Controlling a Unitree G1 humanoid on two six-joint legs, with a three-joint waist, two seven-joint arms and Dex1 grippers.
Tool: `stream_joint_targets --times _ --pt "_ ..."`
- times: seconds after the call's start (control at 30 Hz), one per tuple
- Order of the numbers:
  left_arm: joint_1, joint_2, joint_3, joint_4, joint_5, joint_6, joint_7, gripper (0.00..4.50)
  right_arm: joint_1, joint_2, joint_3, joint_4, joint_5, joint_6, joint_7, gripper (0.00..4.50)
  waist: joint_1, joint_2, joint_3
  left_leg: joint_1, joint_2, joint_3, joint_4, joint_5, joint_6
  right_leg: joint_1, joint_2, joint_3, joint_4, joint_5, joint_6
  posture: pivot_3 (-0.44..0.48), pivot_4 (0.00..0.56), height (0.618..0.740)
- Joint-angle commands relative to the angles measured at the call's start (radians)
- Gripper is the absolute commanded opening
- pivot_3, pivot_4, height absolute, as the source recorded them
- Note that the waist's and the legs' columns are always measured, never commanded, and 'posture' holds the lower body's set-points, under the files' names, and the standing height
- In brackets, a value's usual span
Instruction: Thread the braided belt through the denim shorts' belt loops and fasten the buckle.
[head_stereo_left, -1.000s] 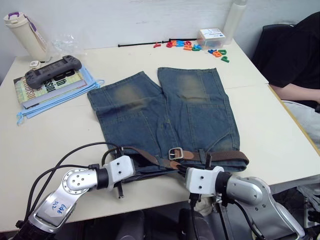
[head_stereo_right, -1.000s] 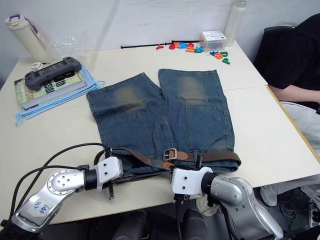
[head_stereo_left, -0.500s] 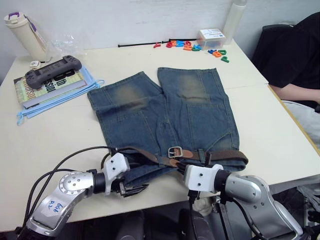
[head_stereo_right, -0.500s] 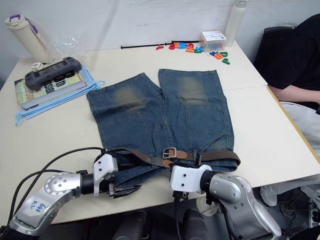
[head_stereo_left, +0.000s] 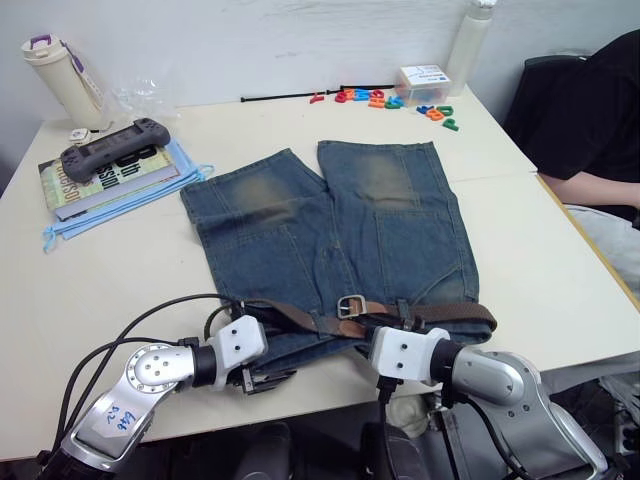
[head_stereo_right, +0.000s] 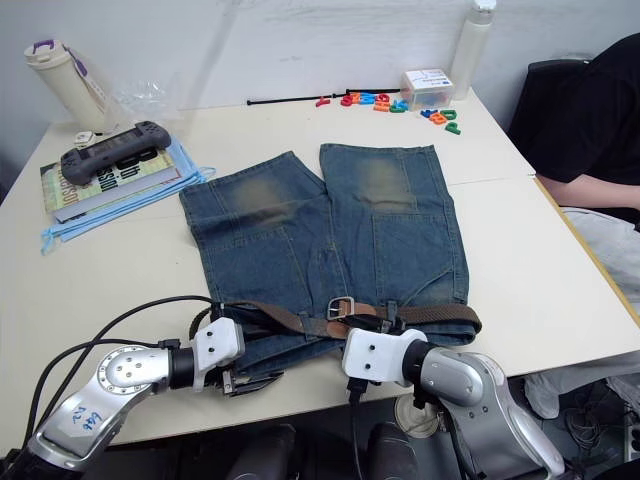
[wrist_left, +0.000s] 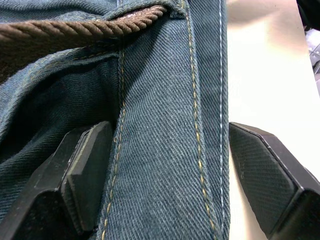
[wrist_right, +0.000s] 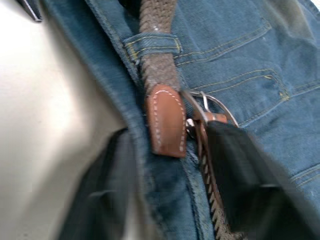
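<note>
The braided belt (head_stereo_left: 420, 314) lies along the waistband of the denim shorts (head_stereo_left: 330, 230), which are spread flat on the desk (head_stereo_left: 520, 260) with the waist at the near edge and both faded legs pointing away. The silver buckle (head_stereo_left: 350, 305) sits near the middle of the waist, and in the right wrist view the tan leather tip (wrist_right: 165, 120) rests just beside it, the strap passing under one of the belt loops (wrist_right: 152, 42).

The left gripper (wrist_left: 165, 165) is open, its two black fingers (wrist_left: 82, 170) straddling a stitched denim fold at the near left end of the waistband, with the woven strap just beyond. The right gripper (wrist_right: 170, 185) hovers over the buckle with its fingers spread apart, the leather tip between them; whether they touch the belt cannot be told.

Farther out, a game controller (head_stereo_left: 112, 138) rests on a book (head_stereo_left: 95, 175) stacked on a blue folder (head_stereo_left: 150, 185) at the far left, beside a lidded cream tumbler (head_stereo_left: 62, 82). At the far edge, coloured plastic letters (head_stereo_left: 385, 98) lie scattered by a small lidded clear box (head_stereo_left: 422, 80), its contents unclear, and a tall white bottle (head_stereo_left: 468, 38). A person in black (head_stereo_left: 590, 110) sits at the right.
</note>
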Motion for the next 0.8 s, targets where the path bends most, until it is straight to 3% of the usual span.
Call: stream_joint_targets --times 0.03,0.37,0.53,0.8 --pt "0.036 0.006 -0.040 0.104 0.068 0.039 -0.002 4.01 0.008 -0.009 -0.031 -0.055 0.002 -0.002 -0.006 3.03 0.000 0.000 -0.001 0.000 0.000 0.000 0.000 0.000 0.000 0.000 0.000 0.000 0.000 0.000 0.000 0.000 0.150 0.714" --pt "0.025 0.007 -0.044 0.112 0.069 0.039 -0.008 4.01 0.018 -0.040 -0.129 -0.117 0.080 -0.024 0.022 3.03 0.001 0.002 -0.002 0.002 0.000 0.000 0.000 -0.002 0.004 0.002 0.000 0.000 0.000 0.000 0.000 0.000 0.150 0.714" --pt "0.024 0.009 -0.042 0.103 0.065 0.046 -0.007 4.01 0.017 -0.052 -0.094 -0.074 0.047 -0.067 0.005 3.03 0.001 0.003 -0.002 0.015 0.004 0.000 -0.002 -0.009 0.005 0.015 0.002 -0.001 -0.004 -0.002 -0.004 0.000 0.150 0.714" --pt "0.027 0.013 -0.033 0.090 0.060 0.057 -0.005 4.01 0.029 -0.073 -0.061 -0.010 -0.025 -0.158 -0.026 3.03 0.001 0.003 -0.002 0.015 0.006 0.000 -0.002 -0.009 0.004 0.015 0.004 -0.001 -0.005 -0.002 -0.004 0.000 0.150 0.714"
